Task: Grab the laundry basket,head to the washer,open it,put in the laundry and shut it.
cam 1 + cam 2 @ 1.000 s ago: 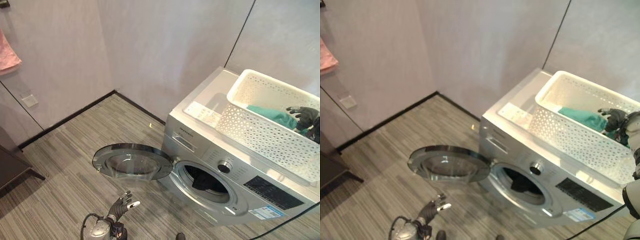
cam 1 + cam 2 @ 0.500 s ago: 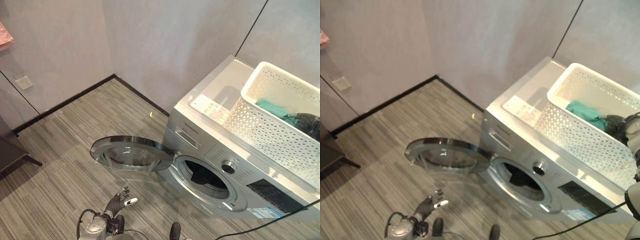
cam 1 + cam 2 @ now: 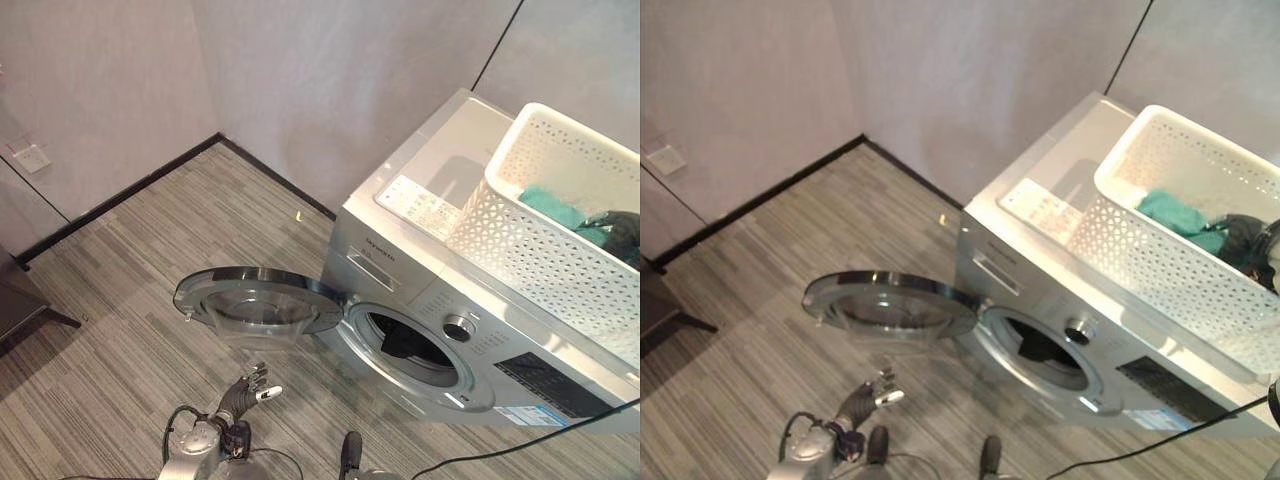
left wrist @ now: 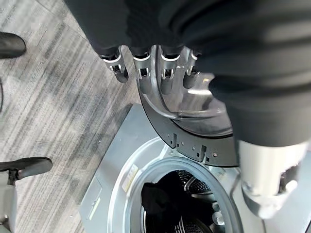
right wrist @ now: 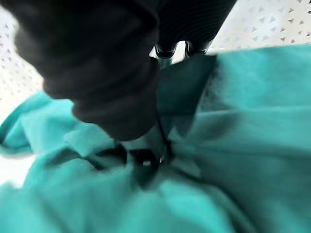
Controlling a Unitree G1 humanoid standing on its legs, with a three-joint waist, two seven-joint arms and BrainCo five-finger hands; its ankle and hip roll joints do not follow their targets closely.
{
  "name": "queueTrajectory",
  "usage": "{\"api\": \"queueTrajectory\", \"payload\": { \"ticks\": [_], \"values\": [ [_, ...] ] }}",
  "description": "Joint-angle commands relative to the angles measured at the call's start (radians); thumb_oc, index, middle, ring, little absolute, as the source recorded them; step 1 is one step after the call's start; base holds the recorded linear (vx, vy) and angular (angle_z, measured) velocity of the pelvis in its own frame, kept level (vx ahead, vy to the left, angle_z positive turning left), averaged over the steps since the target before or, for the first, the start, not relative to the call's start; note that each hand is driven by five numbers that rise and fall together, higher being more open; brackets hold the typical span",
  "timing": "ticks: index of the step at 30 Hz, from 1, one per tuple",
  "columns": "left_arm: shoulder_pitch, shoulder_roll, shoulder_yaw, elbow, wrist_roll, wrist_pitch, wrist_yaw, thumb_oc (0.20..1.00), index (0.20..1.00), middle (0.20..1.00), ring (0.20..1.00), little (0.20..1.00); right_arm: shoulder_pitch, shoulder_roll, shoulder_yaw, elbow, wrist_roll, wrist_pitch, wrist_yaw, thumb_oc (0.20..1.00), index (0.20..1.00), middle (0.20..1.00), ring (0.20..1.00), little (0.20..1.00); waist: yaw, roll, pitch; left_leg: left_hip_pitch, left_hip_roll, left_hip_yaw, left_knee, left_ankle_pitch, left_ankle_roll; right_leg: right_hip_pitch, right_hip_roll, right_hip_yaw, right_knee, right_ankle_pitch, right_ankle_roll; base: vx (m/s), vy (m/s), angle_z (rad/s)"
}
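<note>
A silver front-loading washer stands against the wall, its round glass door swung open to the left. A dark garment lies inside the drum. On the washer's top sits a white perforated laundry basket holding a teal cloth. My right hand is down inside the basket, and its fingers and thumb are still closing around the teal cloth. Low near the floor, my left hand hangs open in front of the door, its fingers straight.
The washer sits in a corner of grey walls with a black baseboard. A wall socket is on the left wall, and dark furniture stands at the far left. A small pale scrap lies on the striped floor.
The camera has shifted. My right hand dropped from above the teal cloth into the basket and is starting to close on it. The left hand stays low and open.
</note>
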Motion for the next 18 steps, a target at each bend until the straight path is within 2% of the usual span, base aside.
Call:
{"api": "queueTrajectory", "payload": {
  "ticks": [1,3,4,9,11,12,15,16,18],
  "values": [
    [-0.049,0.017,-0.030,-0.021,0.017,-0.041,0.001,1.000,1.000,1.000,1.000,1.000,0.005,0.022,0.091,0.036,0.025,0.007,0.038,0.200,0.200,0.200,0.200,0.200,0.014,-0.022,0.045,0.091,0.054,0.034,0.005,-0.068,-0.015,-0.012,-0.098,0.033,0.001,-0.049,0.081,0.00,0.000,0.00],
    [-0.043,0.017,-0.024,-0.011,0.018,-0.039,0.002,1.000,1.000,1.000,1.000,1.000,0.003,0.029,0.070,0.043,0.039,0.003,0.025,0.200,0.200,0.200,0.200,0.200,0.013,-0.021,0.038,0.103,0.052,0.035,0.005,-0.078,-0.012,0.000,-0.099,0.031,0.001,-0.051,0.081,0.00,0.023,0.00],
    [-0.039,0.013,-0.001,0.015,0.028,-0.044,0.020,1.000,1.000,1.000,1.000,1.000,-0.032,0.031,-0.070,0.047,0.147,-0.025,-0.094,0.200,0.200,0.200,0.200,0.200,0.006,-0.027,0.024,0.137,0.047,0.042,0.005,-0.109,-0.006,0.032,-0.103,0.032,0.001,-0.054,0.084,-0.01,0.048,0.00],
    [-0.043,0.010,0.014,0.032,0.038,-0.051,0.033,1.000,1.000,1.000,1.000,1.000,-0.052,0.032,-0.149,0.051,0.215,-0.050,-0.162,0.200,0.200,0.200,0.200,0.200,0.002,-0.040,0.008,0.149,0.044,0.043,0.005,-0.120,-0.004,0.045,-0.105,0.033,0.001,-0.054,0.088,0.00,0.010,0.00],
    [-0.041,0.009,0.031,0.028,0.051,-0.053,0.048,1.000,1.000,1.000,1.000,1.000,-0.060,0.020,-0.201,-0.004,0.174,-0.074,-0.266,0.200,0.200,0.200,0.200,0.200,-0.002,-0.042,-0.004,0.164,0.044,0.046,0.005,-0.130,0.001,0.057,-0.103,0.040,0.001,-0.056,0.088,0.00,0.000,0.00],
    [-0.041,0.009,0.031,0.028,0.051,-0.053,0.048,1.000,1.000,1.000,1.000,1.000,-0.058,0.020,-0.204,-0.005,0.173,-0.073,-0.267,0.200,0.200,0.200,0.200,0.200,-0.001,-0.043,-0.003,0.165,0.044,0.046,0.005,-0.130,0.001,0.058,-0.103,0.040,0.001,-0.056,0.088,0.00,0.014,-0.04],
    [-0.049,0.008,0.039,0.035,0.093,-0.059,0.081,1.000,1.000,1.000,1.000,1.000,-0.066,-0.007,-0.283,-0.140,0.066,-0.096,-0.425,0.200,0.200,0.200,0.200,0.200,-0.007,-0.035,-0.015,0.181,0.043,0.046,0.005,-0.139,0.007,0.072,-0.102,0.046,0.001,-0.058,0.088,0.00,0.012,0.00],
    [-0.045,0.014,0.043,0.028,0.098,-0.060,0.093,1.000,1.000,1.000,1.000,1.000,-0.081,-0.029,-0.338,-0.207,0.021,-0.090,-0.517,0.200,0.200,0.200,0.200,0.200,-0.010,-0.029,-0.024,0.190,0.042,0.046,0.005,-0.145,0.010,0.081,-0.102,0.047,0.001,-0.060,0.088,-0.01,0.044,-0.01],
    [-0.042,0.016,0.044,0.026,0.102,-0.056,0.097,1.000,1.000,1.000,1.000,1.000,-0.071,-0.032,-0.371,-0.237,-0.003,-0.086,-0.555,0.200,0.200,0.200,0.200,0.200,-0.010,-0.027,-0.025,0.194,0.041,0.045,0.005,-0.149,0.012,0.085,-0.102,0.049,0.001,-0.061,0.087,0.00,0.018,-0.01]
  ]
}}
